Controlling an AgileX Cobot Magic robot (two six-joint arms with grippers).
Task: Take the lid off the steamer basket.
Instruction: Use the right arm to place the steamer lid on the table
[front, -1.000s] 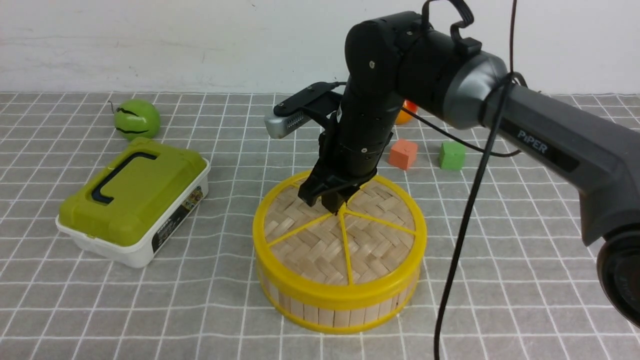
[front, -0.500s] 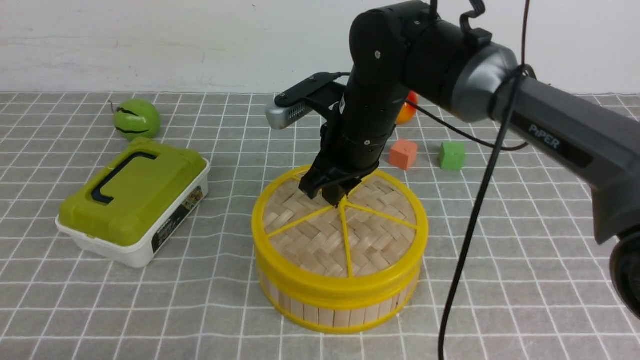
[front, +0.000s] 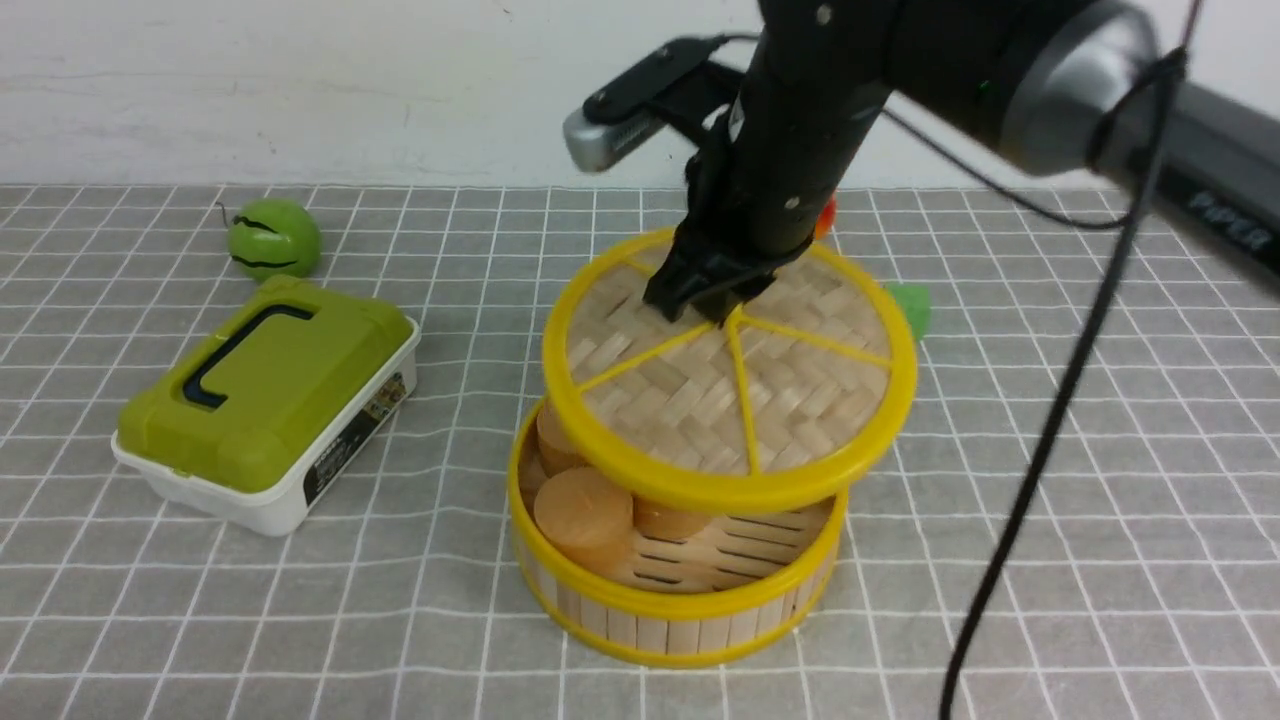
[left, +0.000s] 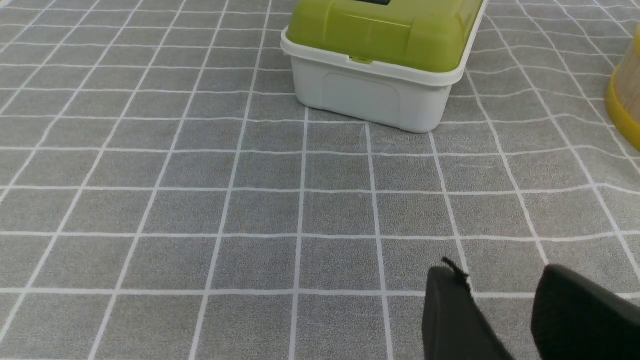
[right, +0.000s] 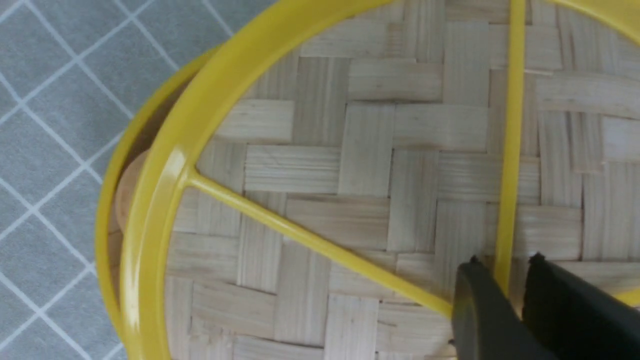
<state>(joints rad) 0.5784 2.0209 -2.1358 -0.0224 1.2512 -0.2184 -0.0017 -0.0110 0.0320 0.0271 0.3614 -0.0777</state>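
The lid (front: 730, 390), a woven bamboo disc with yellow rim and spokes, hangs in the air, tilted, above the steamer basket (front: 680, 600). My right gripper (front: 705, 300) is shut on the lid's centre, where the spokes meet; the knob is hidden by the fingers. In the right wrist view the gripper (right: 505, 265) pinches a yellow spoke of the lid (right: 365, 165). The basket stands open on the cloth with round tan buns (front: 585, 510) inside. My left gripper (left: 500, 285) hovers low over the cloth, slightly parted and empty; the basket's edge (left: 625, 95) shows far off.
A white box with an olive-green lid (front: 270, 400) stands left of the basket, also in the left wrist view (left: 380, 55). A green ball (front: 273, 238) lies at the back left. A green cube (front: 910, 308) and an orange fruit (front: 824, 215) peek behind the lid.
The right gripper has risen and moved back and to the right, lifting the lid clear of the basket. The buns inside now show.
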